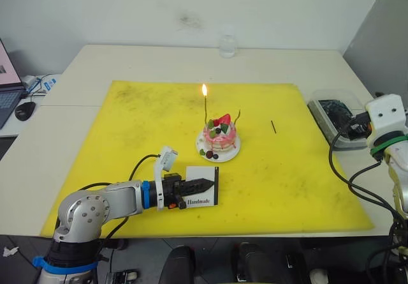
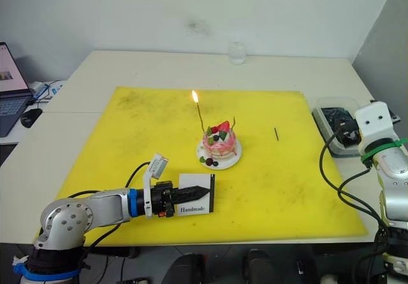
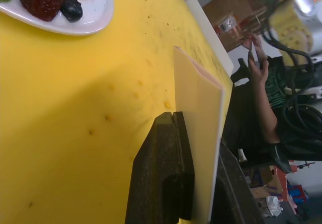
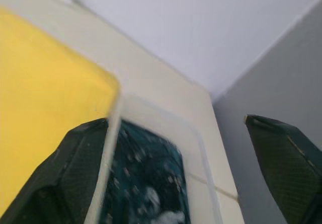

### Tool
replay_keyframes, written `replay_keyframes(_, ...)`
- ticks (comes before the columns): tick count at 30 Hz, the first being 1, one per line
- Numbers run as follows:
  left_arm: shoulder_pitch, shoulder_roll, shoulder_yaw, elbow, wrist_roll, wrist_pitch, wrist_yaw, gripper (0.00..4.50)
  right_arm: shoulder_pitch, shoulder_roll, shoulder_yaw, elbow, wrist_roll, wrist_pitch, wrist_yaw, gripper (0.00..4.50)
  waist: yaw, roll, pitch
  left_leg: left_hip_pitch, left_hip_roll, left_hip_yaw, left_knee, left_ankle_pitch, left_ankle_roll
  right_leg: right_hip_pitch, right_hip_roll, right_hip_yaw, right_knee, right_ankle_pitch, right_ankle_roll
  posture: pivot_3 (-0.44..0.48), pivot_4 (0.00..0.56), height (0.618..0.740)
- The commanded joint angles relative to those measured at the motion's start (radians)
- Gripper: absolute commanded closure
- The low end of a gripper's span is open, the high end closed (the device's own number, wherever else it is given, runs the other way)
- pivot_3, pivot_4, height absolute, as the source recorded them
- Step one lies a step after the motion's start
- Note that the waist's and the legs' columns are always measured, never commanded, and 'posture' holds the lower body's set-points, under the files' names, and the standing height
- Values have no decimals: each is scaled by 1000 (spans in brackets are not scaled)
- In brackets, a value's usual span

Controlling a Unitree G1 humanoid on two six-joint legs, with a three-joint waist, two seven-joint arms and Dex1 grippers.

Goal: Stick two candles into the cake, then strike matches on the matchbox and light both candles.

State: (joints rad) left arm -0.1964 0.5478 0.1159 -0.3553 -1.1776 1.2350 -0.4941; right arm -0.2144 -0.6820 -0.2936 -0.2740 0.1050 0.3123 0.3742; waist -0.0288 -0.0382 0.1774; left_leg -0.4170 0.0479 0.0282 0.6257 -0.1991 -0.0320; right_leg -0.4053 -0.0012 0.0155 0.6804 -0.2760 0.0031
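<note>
Cake [image 1: 220,136] on its white plate [image 1: 231,154] sits near the middle of the yellow mat [image 1: 127,143], which covers most of the counter [image 1: 57,112]. I see two candles standing in it: the taller candle [image 1: 205,110] on my left side carries a flame [image 1: 204,90], while the shorter, curved candle [image 1: 237,116] on the right shows none. One match [image 1: 273,127] lies on the mat well to the right of the cake, apart from everything else.

My left end effector [image 1: 199,185] is clamped on the matchbox [image 1: 203,186], which is held above the mat in front of the cake and a little to the left. In the left wrist view the box [image 3: 198,133] stands on edge between the black fingers [image 3: 163,173], with the plate's rim at the far corner and a person's hand [image 3: 257,65] beyond the counter edge.

My right end effector [image 4: 181,171] is spread wide with nothing between its fingers, over a clear tray [image 1: 335,115] holding something dark, which rests on the counter just off the mat's right edge. A small clear cup [image 1: 227,45] stands at the counter's far side, and a laptop [image 2: 13,99] sits far left.
</note>
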Motion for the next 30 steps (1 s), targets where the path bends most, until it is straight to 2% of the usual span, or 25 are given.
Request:
replay_keyframes(1, -14, 10, 24, -25, -28, -7, -5, 4500, 39, 65, 51, -171, 87, 85, 26, 28, 0, 0, 0, 0, 0, -1, 0, 0, 0, 0, 0, 0, 0, 0, 0, 0, 150, 740)
replay_keyframes(5, -21, 12, 27, -25, -34, -4, -1, 4500, 33, 188, 165, -155, 86, 119, -6, 28, 0, 0, 0, 0, 0, 0, 1, 0, 0, 0, -1, 1, 1, 1, 1, 0, 150, 740)
replay_keyframes(10, -26, 18, 32, -25, -40, -3, 1, 4500, -51, 313, 222, 35, 47, 102, -71, 28, 0, 0, 0, 0, -2, 2, 3, 0, 0, 0, -1, 2, 0, 1, 2, 0, 150, 740)
replay_keyframes(18, -17, 31, 34, -32, -62, -2, 15, 4500, -199, 388, 232, 315, -26, 17, -165, 28, 0, 0, 0, -1, -1, 1, 1, 0, 0, -1, -1, 1, 0, 1, 1, 0, 150, 740)
replay_keyframes(23, -24, 32, 32, -29, -66, -2, 21, 4500, -245, 412, 229, 411, -31, 41, -185, 28, 0, 0, 0, -1, -1, 1, 1, 0, 0, -1, -1, 1, 0, 1, 1, 0, 150, 740)
replay_keyframes(26, -31, 36, 31, -21, -63, -3, 18, 4500, -267, 430, 217, 444, -28, 87, -214, 564, 0, 0, 0, -1, -1, 1, 1, 0, 0, -1, -1, 2, 0, 1, 1, 0, 150, 740)
replay_keyframes(30, -35, 38, 28, -15, -59, -6, 17, 4500, -281, 444, 208, 448, -21, 129, -236, 1926, 0, 0, 0, -1, -1, 1, 2, 0, 0, 0, -1, 1, 0, 1, 1, 0, 150, 740)
